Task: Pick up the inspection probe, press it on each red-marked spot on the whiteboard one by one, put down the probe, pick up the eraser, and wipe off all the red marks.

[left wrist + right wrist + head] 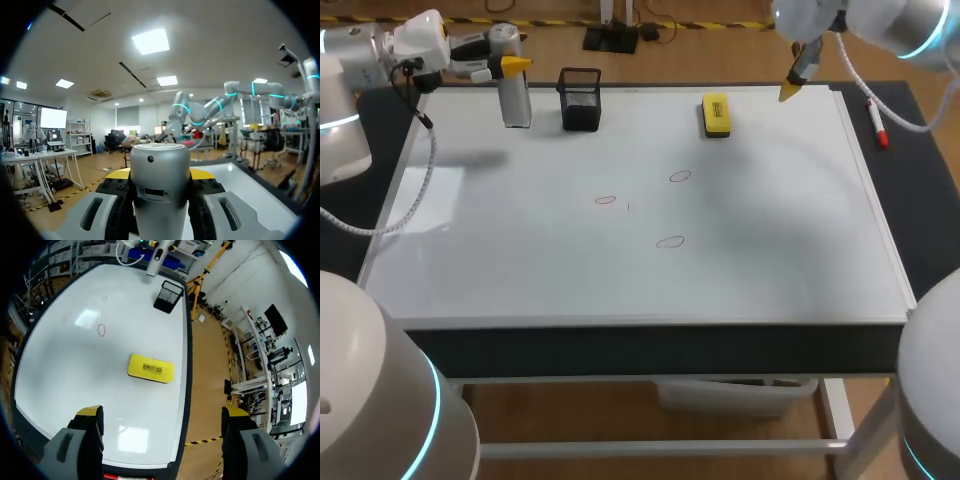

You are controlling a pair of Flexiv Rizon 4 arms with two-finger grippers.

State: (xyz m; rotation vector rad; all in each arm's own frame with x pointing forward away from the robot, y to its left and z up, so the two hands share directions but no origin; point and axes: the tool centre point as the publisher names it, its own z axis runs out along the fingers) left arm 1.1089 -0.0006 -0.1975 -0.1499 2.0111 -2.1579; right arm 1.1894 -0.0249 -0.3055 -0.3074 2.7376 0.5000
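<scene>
Left gripper is clamping the inspection probe upright at the whiteboard's far-left corner; right gripper is hovering open near the eraser. All 3 red marks are seemingly awaiting pressing and wiping.

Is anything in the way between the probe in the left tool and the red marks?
Nothing visible does. The whiteboard between the inspection probe in the left tool and the red marks is bare; the black mesh holder stands beside the probe, off that path.
</scene>
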